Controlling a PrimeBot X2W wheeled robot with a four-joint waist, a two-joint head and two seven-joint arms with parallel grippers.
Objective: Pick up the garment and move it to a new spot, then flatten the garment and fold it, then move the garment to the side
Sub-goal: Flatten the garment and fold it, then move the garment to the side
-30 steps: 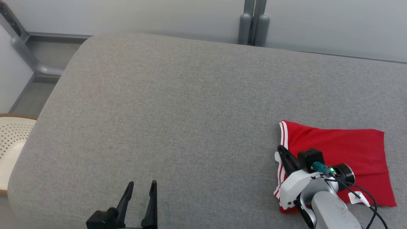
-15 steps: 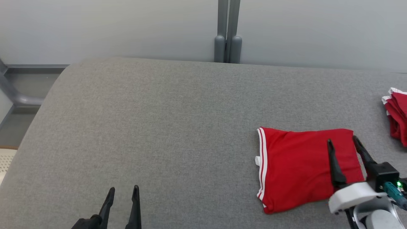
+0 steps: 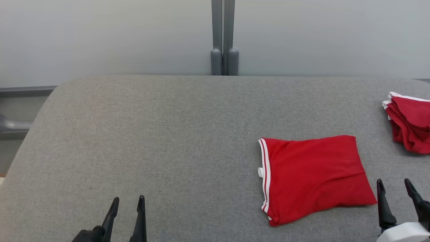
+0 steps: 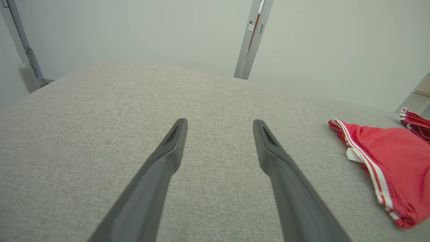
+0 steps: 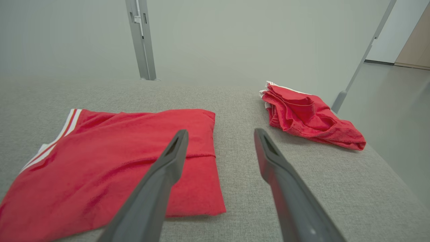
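Seems done with folded garment [image 3: 312,174] — laid flat near crumpled red heap [image 3: 410,126], likely the set-aside spot. Grips nothing — right tool [image 3: 393,181], left tool [image 3: 129,198] both spread.

Slim black tapered jaws, slotted tips [image 4: 173,135], white right-wrist housing [image 3: 403,233]

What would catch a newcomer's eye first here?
The folded red garment with white stripes, flat on the grey padded surface, right of centre. Beyond it, at the far right edge, lies a crumpled red heap. The left gripper and right gripper poke up at the near edge, both open.
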